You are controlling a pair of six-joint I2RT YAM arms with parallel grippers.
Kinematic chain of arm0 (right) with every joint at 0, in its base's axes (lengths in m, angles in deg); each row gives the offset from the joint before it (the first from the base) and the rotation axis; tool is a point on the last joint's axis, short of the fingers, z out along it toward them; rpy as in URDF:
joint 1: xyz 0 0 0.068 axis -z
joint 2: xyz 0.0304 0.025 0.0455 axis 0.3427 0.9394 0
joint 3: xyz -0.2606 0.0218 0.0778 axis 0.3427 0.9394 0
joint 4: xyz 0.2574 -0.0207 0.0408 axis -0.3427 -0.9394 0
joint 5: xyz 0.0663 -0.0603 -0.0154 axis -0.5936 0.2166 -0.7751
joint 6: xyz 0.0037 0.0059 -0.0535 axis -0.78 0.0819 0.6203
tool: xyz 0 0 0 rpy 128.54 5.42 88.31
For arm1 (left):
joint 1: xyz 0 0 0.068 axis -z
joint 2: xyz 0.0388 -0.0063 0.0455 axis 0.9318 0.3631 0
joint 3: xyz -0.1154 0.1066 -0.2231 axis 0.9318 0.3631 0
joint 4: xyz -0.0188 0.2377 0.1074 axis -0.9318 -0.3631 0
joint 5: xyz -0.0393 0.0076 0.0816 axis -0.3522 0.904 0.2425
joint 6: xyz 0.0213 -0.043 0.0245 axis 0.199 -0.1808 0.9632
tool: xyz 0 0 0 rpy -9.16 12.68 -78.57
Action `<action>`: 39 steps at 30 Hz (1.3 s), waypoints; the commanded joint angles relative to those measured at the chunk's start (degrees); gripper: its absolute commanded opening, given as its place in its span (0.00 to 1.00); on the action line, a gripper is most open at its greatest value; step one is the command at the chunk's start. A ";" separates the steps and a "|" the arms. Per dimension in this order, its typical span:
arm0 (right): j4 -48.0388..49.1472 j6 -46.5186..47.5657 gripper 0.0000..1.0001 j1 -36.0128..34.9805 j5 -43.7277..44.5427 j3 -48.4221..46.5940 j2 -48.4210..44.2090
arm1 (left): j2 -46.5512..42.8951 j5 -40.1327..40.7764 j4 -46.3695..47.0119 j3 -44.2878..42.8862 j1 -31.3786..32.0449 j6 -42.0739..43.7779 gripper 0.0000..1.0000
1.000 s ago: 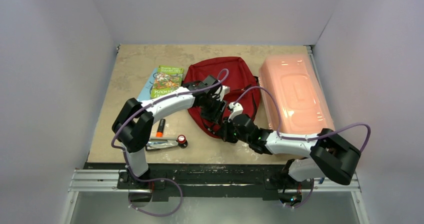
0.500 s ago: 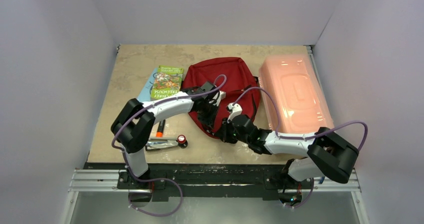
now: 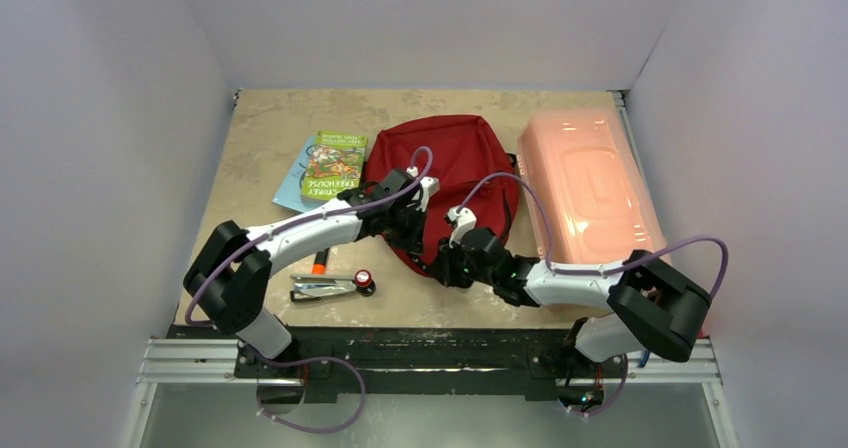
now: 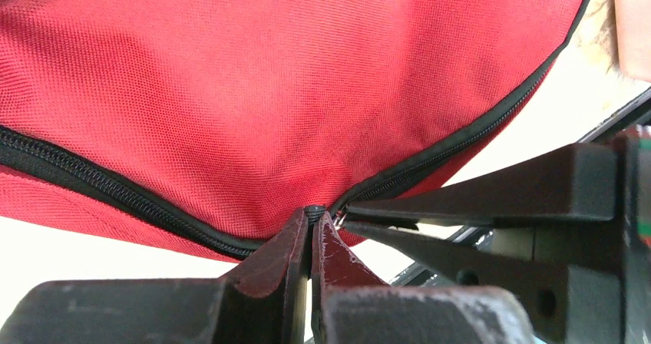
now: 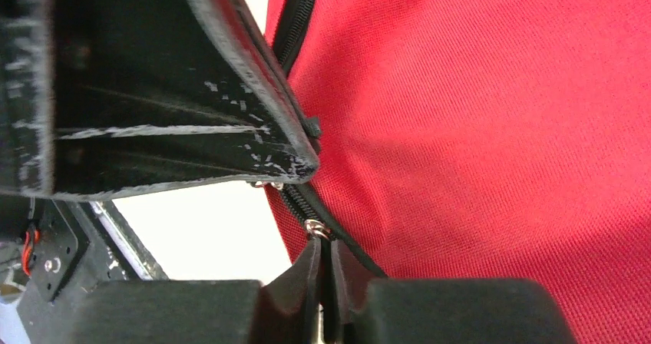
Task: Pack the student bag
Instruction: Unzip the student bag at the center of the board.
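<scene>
The student bag (image 3: 450,153) is a dark red backpack lying flat mid-table, its black zipper (image 4: 115,183) running along the near edge. My left gripper (image 3: 422,251) reaches that edge from the left. In the left wrist view it (image 4: 313,215) is shut on a small black zipper pull. My right gripper (image 3: 442,268) comes in from the right, tip to tip with the left one. In the right wrist view it (image 5: 322,244) has its jaws almost together on a second zipper pull, just below a metal ring (image 5: 316,227). Red fabric (image 5: 476,129) fills both wrist views.
A pale pink translucent box (image 3: 590,183) lies right of the bag. Two books (image 3: 333,163) lie to its left. An orange marker (image 3: 320,260) and a silvery tool with a red-and-black end (image 3: 335,286) lie near the front left edge.
My left gripper has shifted slightly at the bag's near edge and shut on a zipper pull, its elbow swinging left. The right gripper has barely moved, its jaws almost together.
</scene>
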 commanded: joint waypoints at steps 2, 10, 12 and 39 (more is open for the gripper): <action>-3.01 0.89 0.00 -0.78 4.01 -2.69 1.53 | -5.17 4.24 4.53 2.28 0.25 -2.07 0.00; -3.25 -5.03 0.00 -0.87 9.42 0.29 0.06 | -10.67 22.12 4.87 6.38 -2.64 -10.38 0.00; -3.39 -6.75 0.00 -0.87 9.46 1.31 -0.09 | -11.99 24.46 8.20 8.04 -4.45 -12.76 0.00; -5.32 -8.09 0.00 -1.22 10.72 3.45 -9.33 | 2.31 13.22 5.25 -8.88 -21.86 -13.14 0.44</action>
